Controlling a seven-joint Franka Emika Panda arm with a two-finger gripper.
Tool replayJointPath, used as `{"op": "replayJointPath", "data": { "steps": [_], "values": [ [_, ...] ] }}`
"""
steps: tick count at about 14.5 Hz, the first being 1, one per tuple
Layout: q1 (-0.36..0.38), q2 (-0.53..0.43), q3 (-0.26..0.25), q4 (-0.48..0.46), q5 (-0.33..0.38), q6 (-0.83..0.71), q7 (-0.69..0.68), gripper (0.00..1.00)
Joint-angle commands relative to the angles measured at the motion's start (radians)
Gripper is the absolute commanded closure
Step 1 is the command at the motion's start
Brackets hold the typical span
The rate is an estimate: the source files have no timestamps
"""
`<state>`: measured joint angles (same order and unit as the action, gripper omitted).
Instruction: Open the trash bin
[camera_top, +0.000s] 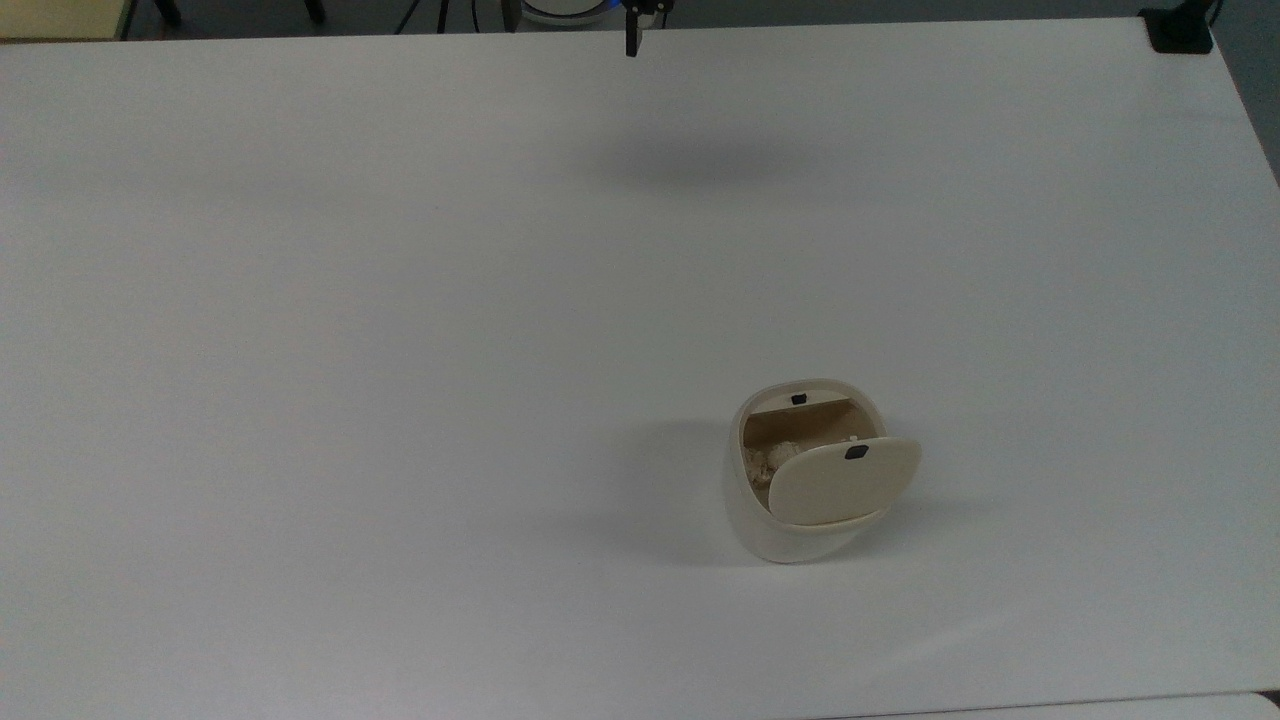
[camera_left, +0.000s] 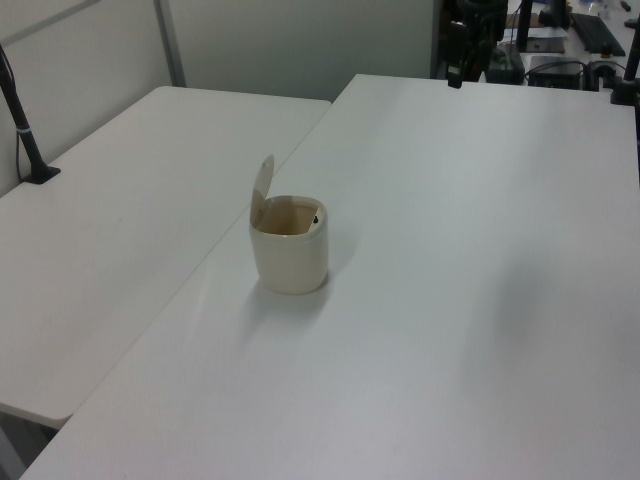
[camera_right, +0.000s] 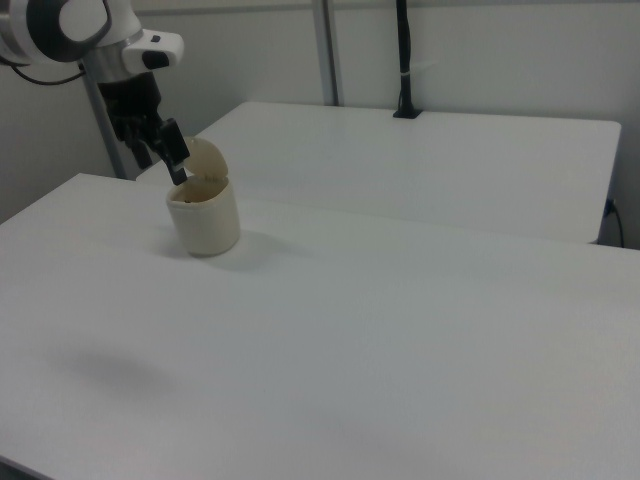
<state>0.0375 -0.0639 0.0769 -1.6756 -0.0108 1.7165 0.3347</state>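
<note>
The cream-white trash bin stands on the white table, right of middle and toward the near edge in the top view. Its beige lid is swung up on its hinge, and the black button shows on it. Pale crumpled stuff lies inside. The left view shows the bin with its lid upright. My gripper hangs open and empty, high above the table, with one fingertip at the top view's upper edge, far from the bin.
A second white table adjoins at the left view's left, with a black pole clamped to its edge. Another black clamp sits at the top view's upper right corner. Equipment stands beyond the far edge.
</note>
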Motion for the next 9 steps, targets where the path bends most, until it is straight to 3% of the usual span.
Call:
{"op": "replayJointPath", "data": {
  "steps": [1,4,9],
  "values": [
    [-0.025,-0.014,0.004,-0.029,0.022,0.011,-0.147,0.00],
    [-0.025,-0.004,0.004,-0.027,0.012,0.014,-0.223,0.00],
    [-0.025,-0.002,0.004,-0.027,0.009,0.012,-0.218,0.00]
  ]
}}
